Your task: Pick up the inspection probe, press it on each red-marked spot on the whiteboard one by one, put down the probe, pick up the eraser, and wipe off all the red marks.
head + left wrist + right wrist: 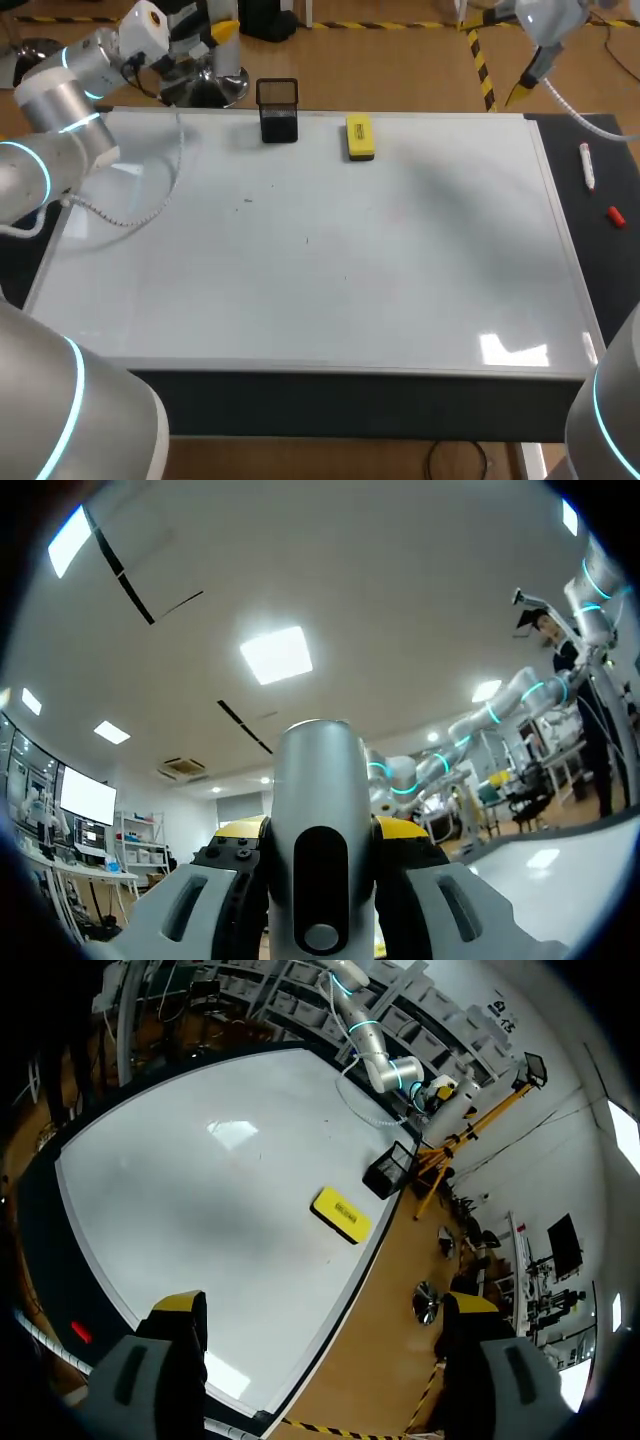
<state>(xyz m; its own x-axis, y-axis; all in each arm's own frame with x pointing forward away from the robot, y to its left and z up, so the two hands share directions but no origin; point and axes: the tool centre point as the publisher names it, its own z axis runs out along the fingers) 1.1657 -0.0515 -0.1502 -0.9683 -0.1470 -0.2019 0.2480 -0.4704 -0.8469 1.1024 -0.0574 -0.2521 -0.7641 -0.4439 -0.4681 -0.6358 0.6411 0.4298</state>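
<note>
The whiteboard covers most of the table and shows only a few tiny dark specks. A yellow eraser lies near its far edge, beside a black mesh holder. My left gripper hangs past the far left corner, pointing upward. In the left wrist view the left gripper is shut on the silver probe, which stands up between the yellow tips. My right gripper is raised over the far right corner, open and empty; the eraser lies ahead of it.
A red-capped marker and a loose red cap lie on the black strip to the right of the board. A white cable from my left arm droops over the board's left part.
</note>
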